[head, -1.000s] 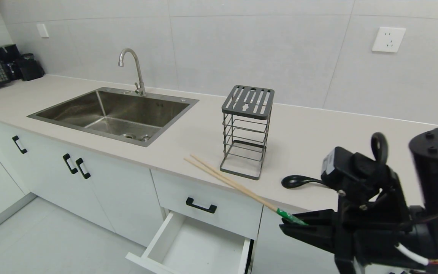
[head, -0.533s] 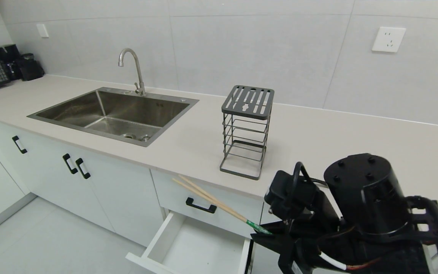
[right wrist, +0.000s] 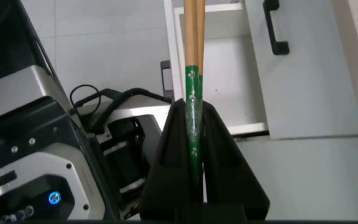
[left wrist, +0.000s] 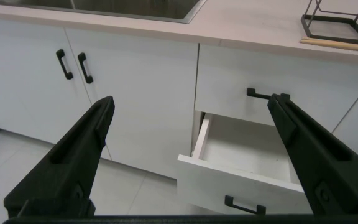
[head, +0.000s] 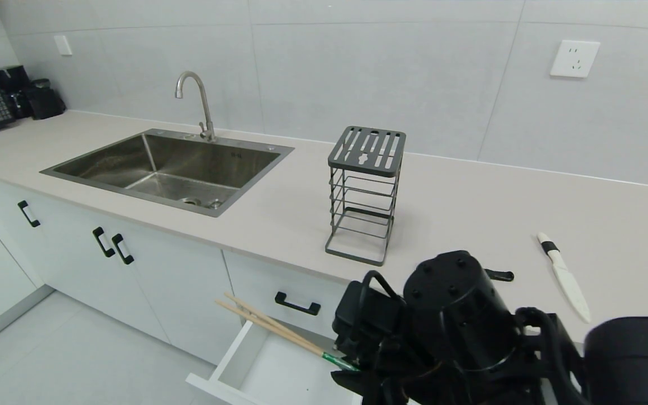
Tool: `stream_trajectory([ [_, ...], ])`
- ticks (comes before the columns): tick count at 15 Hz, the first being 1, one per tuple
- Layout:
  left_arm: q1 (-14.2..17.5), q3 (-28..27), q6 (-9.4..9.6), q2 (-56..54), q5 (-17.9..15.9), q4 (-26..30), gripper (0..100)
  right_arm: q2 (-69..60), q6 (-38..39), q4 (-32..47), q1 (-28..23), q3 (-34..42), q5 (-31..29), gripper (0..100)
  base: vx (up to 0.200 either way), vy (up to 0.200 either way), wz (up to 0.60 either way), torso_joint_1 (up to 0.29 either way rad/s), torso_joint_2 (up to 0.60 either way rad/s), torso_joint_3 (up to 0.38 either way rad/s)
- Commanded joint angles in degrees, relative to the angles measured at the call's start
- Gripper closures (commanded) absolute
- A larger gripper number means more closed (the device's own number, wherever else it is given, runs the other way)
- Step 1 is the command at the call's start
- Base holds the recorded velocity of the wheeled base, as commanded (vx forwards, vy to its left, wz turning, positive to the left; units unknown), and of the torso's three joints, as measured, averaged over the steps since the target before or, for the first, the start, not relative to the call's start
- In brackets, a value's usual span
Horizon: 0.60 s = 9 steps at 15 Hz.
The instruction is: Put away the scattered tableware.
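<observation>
A pair of wooden chopsticks [head: 276,331] with green ends [right wrist: 193,118] sticks out over the open white drawer [head: 268,374] below the counter. My right gripper [head: 352,370] is shut on the green ends [right wrist: 194,109]. The drawer [right wrist: 229,74] lies beneath the chopstick tips. A white knife [head: 563,277] with a black band lies on the counter at the right. A black spoon handle [head: 499,275] pokes out from behind my right arm. My left gripper [left wrist: 191,102] hangs open in front of the cabinets, facing the drawer [left wrist: 247,158].
A dark wire rack [head: 364,194] stands on the counter near its front edge. The steel sink [head: 169,169] and faucet [head: 197,101] are to the left. A closed drawer with a black handle [head: 297,305] sits above the open one. Cabinet doors [left wrist: 73,62] run leftwards.
My right arm has swung left and down from the counter's edge, carrying the chopsticks to above the open drawer. The knife came into view behind it.
</observation>
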Motion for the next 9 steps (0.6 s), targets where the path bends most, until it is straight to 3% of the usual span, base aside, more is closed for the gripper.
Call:
stream_trajectory([
  [1,0.01,0.01,0.02,0.07,-0.02,-0.01,0,5.75,-0.11,-0.06,0.31,-4.17,-0.01,100,0.000,0.000,0.00,0.000,0.00,0.000],
  [5,0.01,0.01,0.02,0.07,-0.02,-0.01,0,9.18,-0.02,0.03,0.75,-5.23,-4.84,100,0.000,0.000,0.00,0.000,0.00,0.000],
  [9,0.01,0.01,0.02,0.07,-0.02,-0.01,0,10.41,-0.02,0.29,0.75,-6.02,-5.37,100,0.000,0.000,0.00,-0.161,0.32,0.149],
])
